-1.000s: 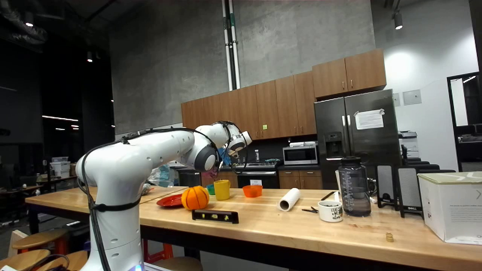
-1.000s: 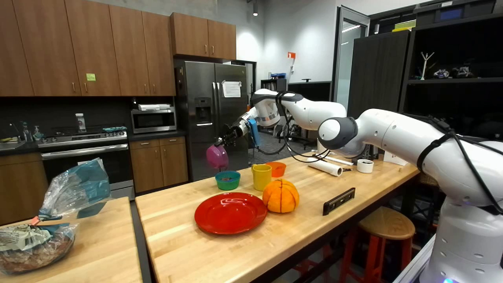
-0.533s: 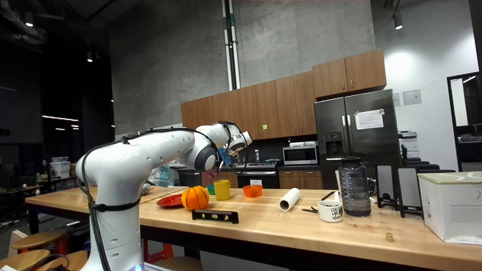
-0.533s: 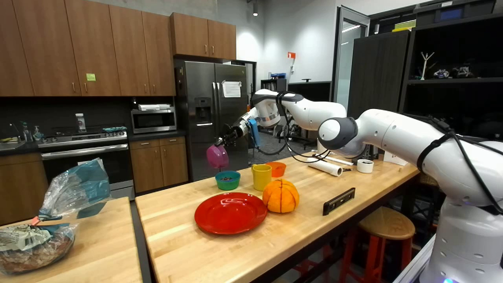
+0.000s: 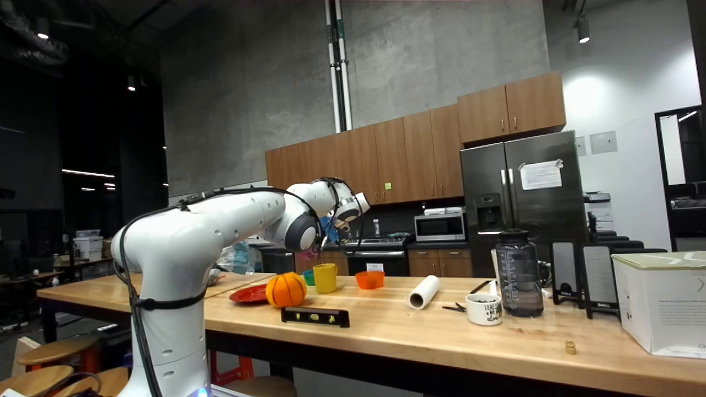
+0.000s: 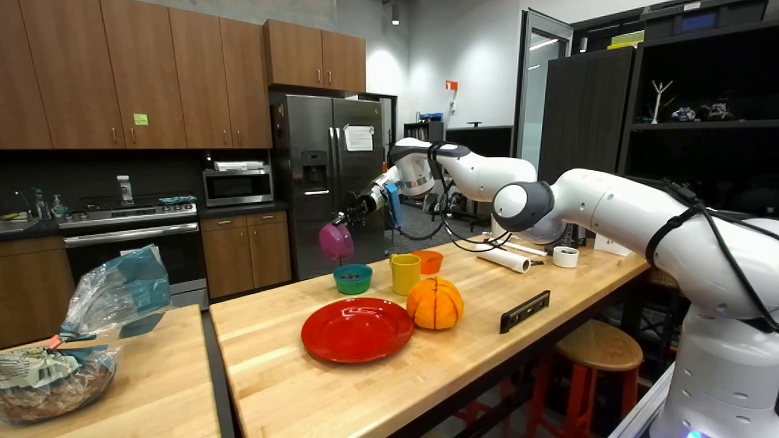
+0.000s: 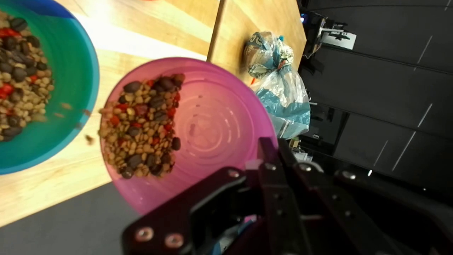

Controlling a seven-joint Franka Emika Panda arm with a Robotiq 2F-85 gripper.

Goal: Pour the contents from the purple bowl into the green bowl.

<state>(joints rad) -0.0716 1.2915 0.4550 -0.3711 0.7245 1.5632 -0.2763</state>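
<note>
The purple bowl point(image 7: 216, 117) hangs tilted above the table, its rim pinched in my gripper point(image 7: 276, 146), which is shut on it. A mix of brown, dark and red pieces is heaped on its side nearest the green bowl point(image 7: 72, 79). Blurred pieces are in the air between the two bowls in the wrist view. In an exterior view the purple bowl point(image 6: 336, 242) is over the green bowl point(image 6: 353, 283), and a thin dark trickle shows between them. The green bowl stands upright and holds the same kind of mix. The yellow mug partly hides it in an exterior view point(image 5: 309, 277).
A yellow mug point(image 6: 406, 275) stands close beside the green bowl, with an orange bowl point(image 6: 430, 261) behind. Nearer are a red plate point(image 6: 358, 328), a pumpkin point(image 6: 435, 304) and a black level point(image 6: 525, 311). A plastic bag point(image 6: 122, 292) lies beyond the table gap.
The mix in the green bowl looks slightly fuller. My arm and the purple bowl show no clear movement.
</note>
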